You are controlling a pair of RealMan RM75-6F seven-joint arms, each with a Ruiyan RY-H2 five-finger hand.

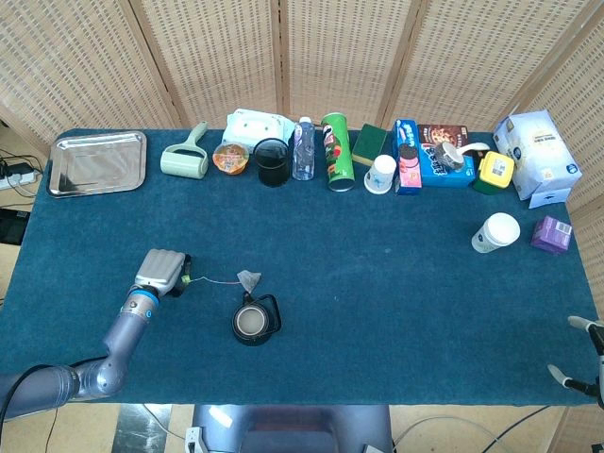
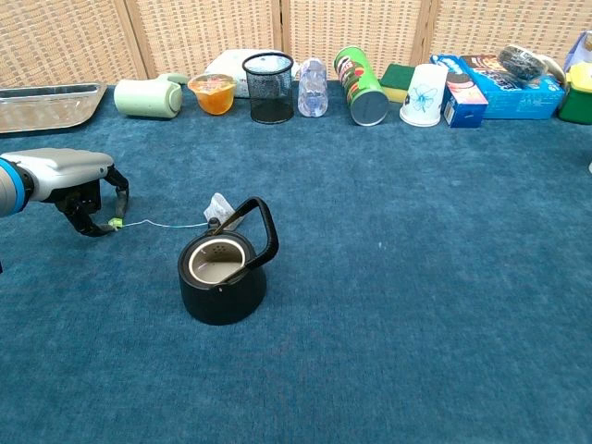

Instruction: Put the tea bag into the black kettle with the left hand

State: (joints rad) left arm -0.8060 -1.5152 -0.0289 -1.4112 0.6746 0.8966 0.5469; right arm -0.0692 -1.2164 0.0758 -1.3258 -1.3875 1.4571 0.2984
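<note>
The black kettle point(image 1: 253, 323) stands lidless near the table's front, handle point(image 2: 264, 227) tilted up to the right. Just behind it the tea bag point(image 2: 220, 209) lies on the blue cloth, and its thin string runs left to a green tag point(image 2: 116, 222). My left hand point(image 2: 79, 180) is down at the cloth to the left of the kettle, with curled fingertips that meet on that tag. In the head view the same hand point(image 1: 160, 270) lies palm down. My right hand point(image 1: 580, 359) shows only at the bottom right corner, fingers apart and holding nothing.
Along the back edge stand a steel tray point(image 1: 97, 162), a lint roller point(image 1: 185, 159), a jelly cup point(image 2: 213, 93), a mesh pen cup point(image 2: 269, 88), a bottle point(image 2: 313, 88), a green chip can point(image 2: 361, 85) and several boxes. A paper cup point(image 1: 494, 232) stands at the right.
</note>
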